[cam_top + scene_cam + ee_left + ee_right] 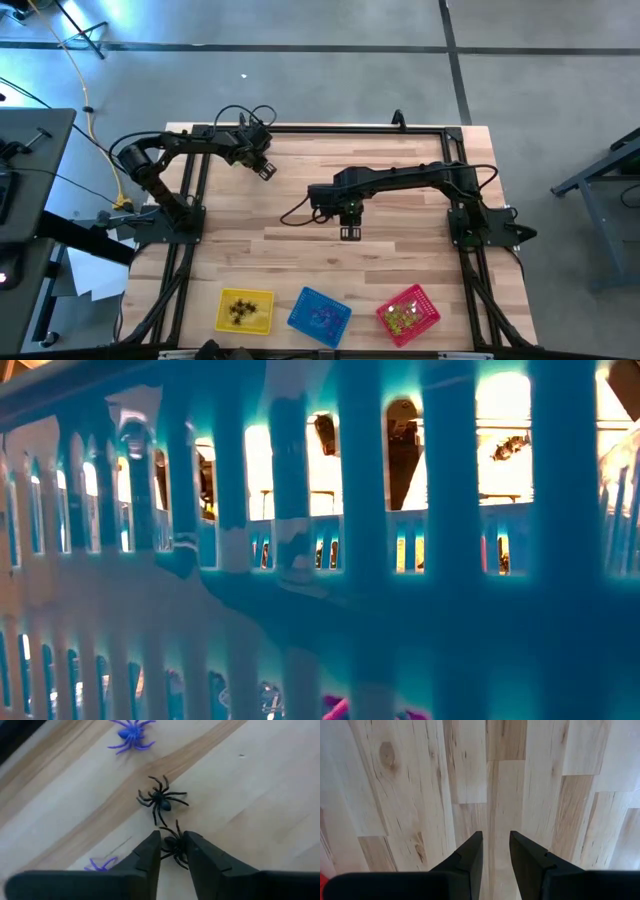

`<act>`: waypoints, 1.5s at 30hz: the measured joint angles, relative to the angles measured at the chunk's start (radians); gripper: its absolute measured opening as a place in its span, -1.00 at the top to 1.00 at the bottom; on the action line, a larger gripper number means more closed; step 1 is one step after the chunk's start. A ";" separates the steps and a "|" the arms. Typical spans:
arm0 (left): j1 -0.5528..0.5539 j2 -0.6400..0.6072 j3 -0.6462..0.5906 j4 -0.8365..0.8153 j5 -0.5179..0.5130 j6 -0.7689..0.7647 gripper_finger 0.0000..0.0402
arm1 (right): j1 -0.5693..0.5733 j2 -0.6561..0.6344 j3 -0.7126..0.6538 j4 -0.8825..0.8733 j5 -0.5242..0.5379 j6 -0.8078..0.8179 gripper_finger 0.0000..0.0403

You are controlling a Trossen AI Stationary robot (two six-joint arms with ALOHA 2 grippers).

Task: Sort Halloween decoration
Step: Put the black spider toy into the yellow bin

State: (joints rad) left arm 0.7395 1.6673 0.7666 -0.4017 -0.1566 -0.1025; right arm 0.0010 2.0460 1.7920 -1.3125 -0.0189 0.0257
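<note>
Pale butcher-block worktop (330, 250), planks with visible knots, carries three square plastic mesh baskets along its near edge: yellow basket (245, 311), blue basket (319, 313), red basket (407, 313), each holding small spider trinkets. Left end effector (172, 845), arm folded at the far-left corner, has its dark wedge fingers straddling a spiky black spider (175, 846), grip not confirmable; another black spider (161, 801) and purple spider (131, 733) lie just beyond. Right end effector (495, 845) hangs mid-worktop, arm outstretched, fingers parted, holding nothing.

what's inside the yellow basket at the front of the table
The yellow basket holds a small dark cluster, apparently black spider trinkets. Their count and anything beneath them can't be made out.
</note>
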 joint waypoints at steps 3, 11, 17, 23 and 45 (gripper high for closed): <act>0.001 -0.001 0.000 -0.004 0.024 -0.013 0.75 | 0.000 0.000 0.000 0.001 0.000 0.000 0.55; 0.000 -0.011 0.000 -0.010 0.032 -0.027 0.98 | 0.000 0.000 0.000 0.001 0.000 0.000 0.55; 0.000 -0.110 -0.015 -0.076 0.057 -0.044 0.99 | 0.000 0.000 0.000 0.001 0.000 0.000 0.55; -0.001 -0.248 -0.012 -0.158 0.055 -0.061 0.99 | 0.000 0.000 0.000 0.001 0.000 0.000 0.55; -0.051 -0.329 -0.007 -0.183 0.051 0.122 0.54 | 0.000 0.000 0.000 0.001 0.000 -0.007 0.55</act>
State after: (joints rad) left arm 0.6886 1.3388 0.7593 -0.5846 -0.1058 0.0194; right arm 0.0008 2.0460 1.7920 -1.3117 -0.0186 0.0191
